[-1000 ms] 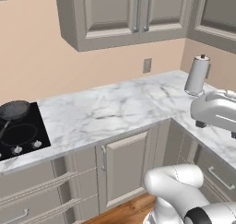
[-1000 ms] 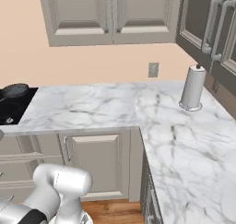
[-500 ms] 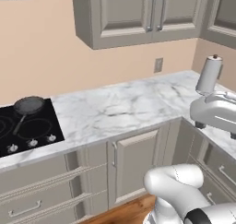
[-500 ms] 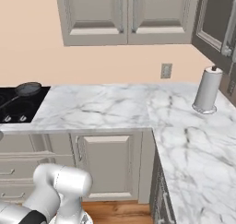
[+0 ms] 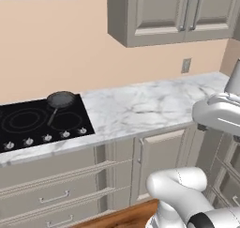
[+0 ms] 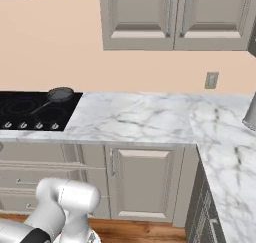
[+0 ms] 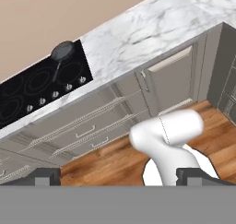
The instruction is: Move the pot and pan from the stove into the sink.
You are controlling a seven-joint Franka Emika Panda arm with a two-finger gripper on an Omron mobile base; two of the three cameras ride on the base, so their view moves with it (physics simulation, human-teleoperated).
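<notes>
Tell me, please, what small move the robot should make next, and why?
Probably keep driving left toward the stove: the pan sits at its back right corner, far from the open gripper, which hangs high over the wood floor, holding nothing.

Even, bright, flat rendered light with soft faint shadows under the cabinets (image 5: 173, 16), no glare, slightly soft detail.

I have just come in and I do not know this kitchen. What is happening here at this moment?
Nothing is being handled yet. The robot arm is well back from the counter, with its fingers open and empty. The small dark pan sits on the back right corner of the black stove, its handle pointing toward the knobs. So the pan has not yet been moved from the stove.
</notes>
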